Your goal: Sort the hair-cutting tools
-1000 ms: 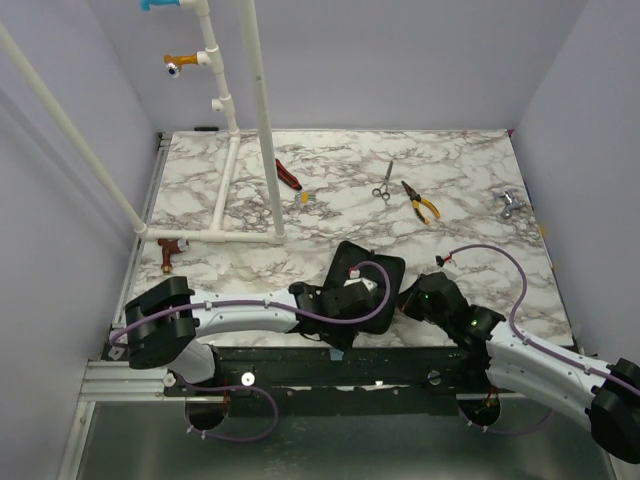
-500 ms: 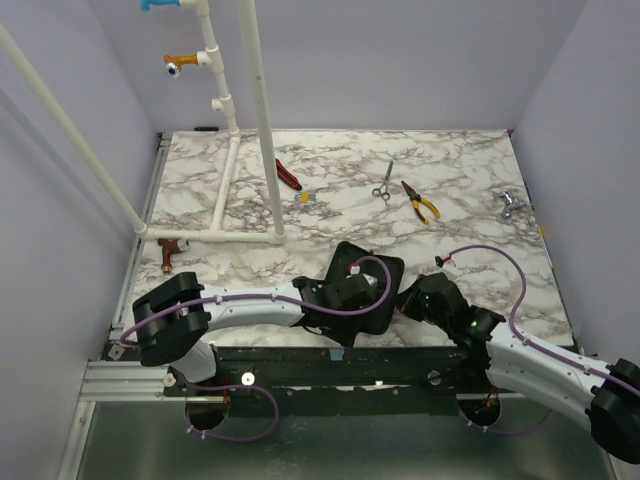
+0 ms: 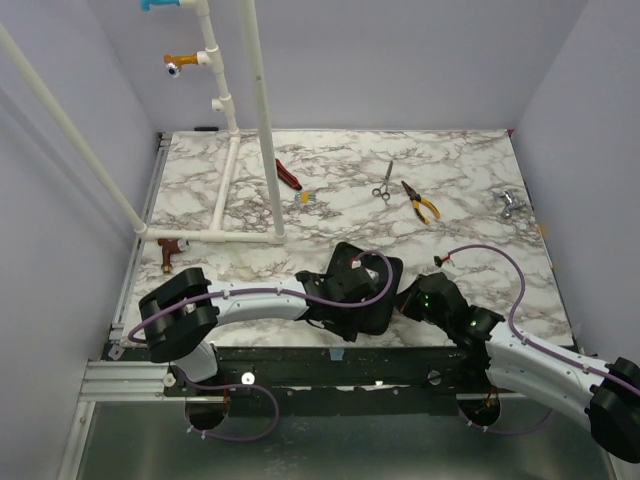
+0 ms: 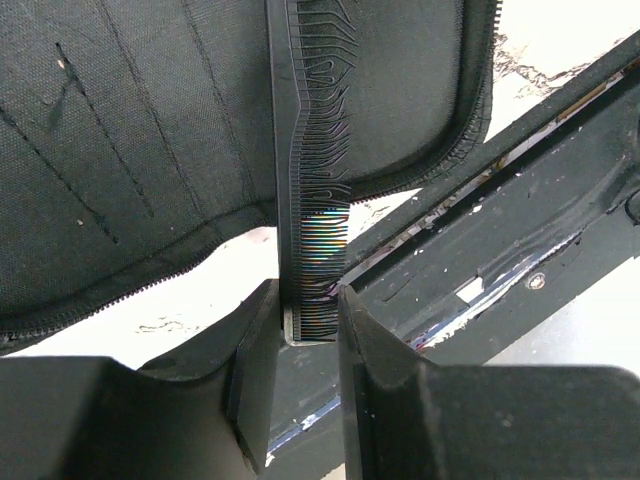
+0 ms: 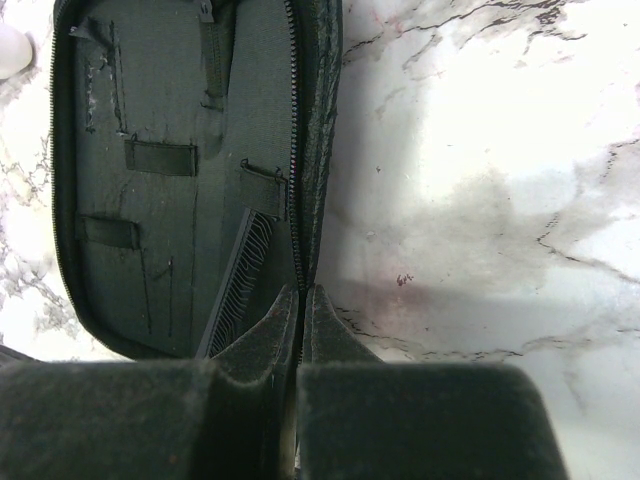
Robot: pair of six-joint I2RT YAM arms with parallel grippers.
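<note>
At the near edge of the table, the left fingers (image 4: 258, 345) are clenched on the near end of the black comb (image 4: 310, 200). The comb runs out from them toward 12 o'clock over the open black zip case (image 4: 150, 130). Its teeth face 3 o'clock in the left wrist view, and its far part lies over the case's fabric lining.

Just to the 3 o'clock side, the right fingers (image 5: 290, 320) are pressed together on the case's zipper rim, pinching it. From the right wrist, the comb slants across the lower inside of the case, close to that rim. Bare marble table (image 5: 480, 200) lies at 3 o'clock of the case.

From above, the case sits at 6 o'clock on the table, between the two arms. Well beyond it, at about 12 o'clock, lies a pair of silver scissors (image 3: 383, 186). The yellow-handled pliers (image 3: 422, 202) lie just beside them at 3 o'clock. The red-and-black-handled tool (image 3: 288, 175) lies at 11 o'clock of the case, next to the white pipe frame (image 3: 245, 130). A small silver object (image 3: 509, 203) rests near the table's 3 o'clock edge; what it is cannot be told.
</note>
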